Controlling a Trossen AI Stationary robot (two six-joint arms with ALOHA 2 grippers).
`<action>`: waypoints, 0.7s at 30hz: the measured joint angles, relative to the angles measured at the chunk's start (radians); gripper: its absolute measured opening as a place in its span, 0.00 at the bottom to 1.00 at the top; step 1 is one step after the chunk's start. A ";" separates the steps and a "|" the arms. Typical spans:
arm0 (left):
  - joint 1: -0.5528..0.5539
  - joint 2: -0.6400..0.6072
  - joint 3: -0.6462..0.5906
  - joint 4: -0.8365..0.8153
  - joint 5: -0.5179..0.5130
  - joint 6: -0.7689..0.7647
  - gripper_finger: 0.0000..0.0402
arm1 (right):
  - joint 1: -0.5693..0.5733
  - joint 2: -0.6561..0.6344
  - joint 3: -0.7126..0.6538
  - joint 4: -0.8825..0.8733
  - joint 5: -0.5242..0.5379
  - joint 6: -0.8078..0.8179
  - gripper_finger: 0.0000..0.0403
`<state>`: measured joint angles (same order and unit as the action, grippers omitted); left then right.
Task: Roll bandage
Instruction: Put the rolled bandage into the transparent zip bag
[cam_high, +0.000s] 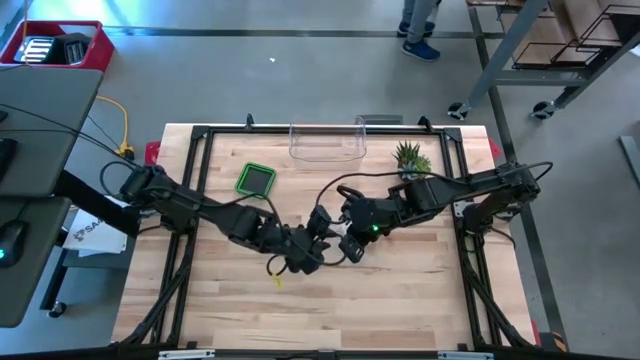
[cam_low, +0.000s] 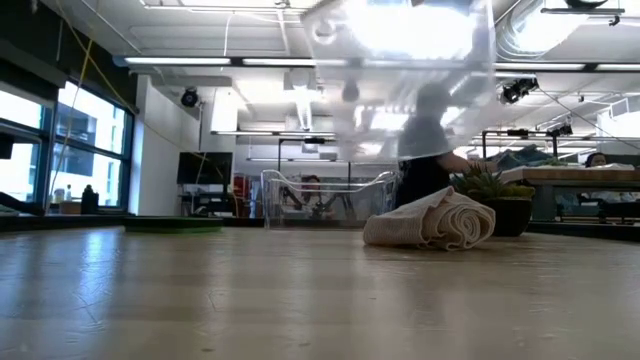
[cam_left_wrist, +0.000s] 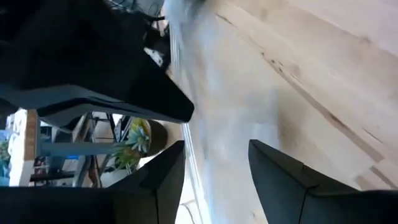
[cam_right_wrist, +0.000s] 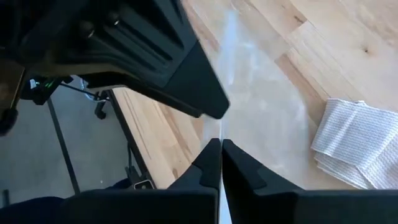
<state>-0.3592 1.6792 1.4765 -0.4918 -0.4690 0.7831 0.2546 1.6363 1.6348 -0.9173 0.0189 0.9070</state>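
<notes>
Low view only: rolled bandage (cam_low: 432, 221)

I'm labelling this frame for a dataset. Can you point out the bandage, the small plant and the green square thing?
bandage (cam_low: 435, 222): low view, on the rolled end of the cloth.
small plant (cam_high: 410, 157): high view, on its leaves.
green square thing (cam_high: 256, 179): high view, on its centre.

Robotics lab or workshop: concrete floor (cam_high: 300, 80), wheeled metal racks (cam_high: 560, 50), ceiling strip lights (cam_low: 200, 62), benches.
</notes>
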 joint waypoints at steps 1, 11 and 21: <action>0.000 0.000 0.000 0.004 0.000 0.000 0.43 | 0.000 0.000 0.000 0.000 0.001 0.000 0.00; -0.003 0.000 0.000 0.033 0.007 -0.002 0.43 | -0.003 0.000 0.000 -0.012 -0.005 -0.014 0.00; -0.003 0.001 0.000 0.025 0.038 -0.003 0.43 | -0.013 0.000 0.000 -0.028 -0.003 -0.026 0.00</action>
<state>-0.3621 1.6802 1.4765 -0.4670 -0.4315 0.7798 0.2417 1.6363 1.6348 -0.9451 0.0158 0.8805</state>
